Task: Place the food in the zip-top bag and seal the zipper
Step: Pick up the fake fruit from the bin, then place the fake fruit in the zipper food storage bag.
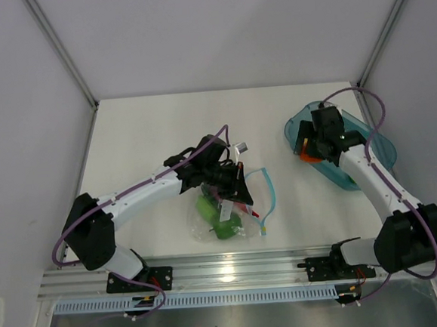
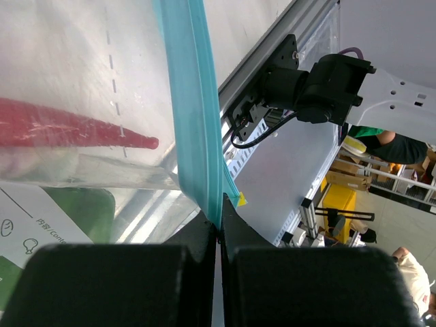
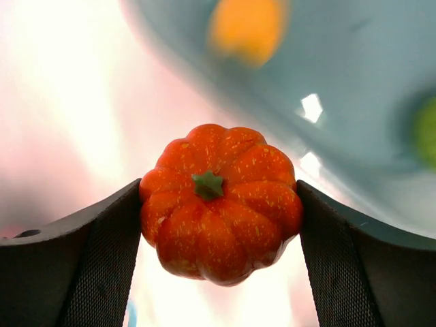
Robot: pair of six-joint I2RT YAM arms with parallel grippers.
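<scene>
The clear zip-top bag (image 1: 230, 212) lies at the table's front middle with green food (image 1: 217, 217) and a red pepper (image 2: 68, 126) inside. My left gripper (image 1: 240, 192) is shut on the bag's light blue zipper (image 2: 194, 122) at the mouth edge, and the strip curves away to the right (image 1: 269, 193). My right gripper (image 1: 306, 150) is over the near-left edge of the teal tray and is shut on an orange pumpkin-shaped toy (image 3: 219, 201), held between both fingers. A yellow piece (image 3: 248, 27) and a green piece (image 3: 428, 129) lie blurred in the tray.
The translucent teal oval tray (image 1: 368, 140) stands at the right, close to the right wall. An aluminium rail (image 1: 234, 268) runs along the table's near edge. White walls enclose the back and both sides.
</scene>
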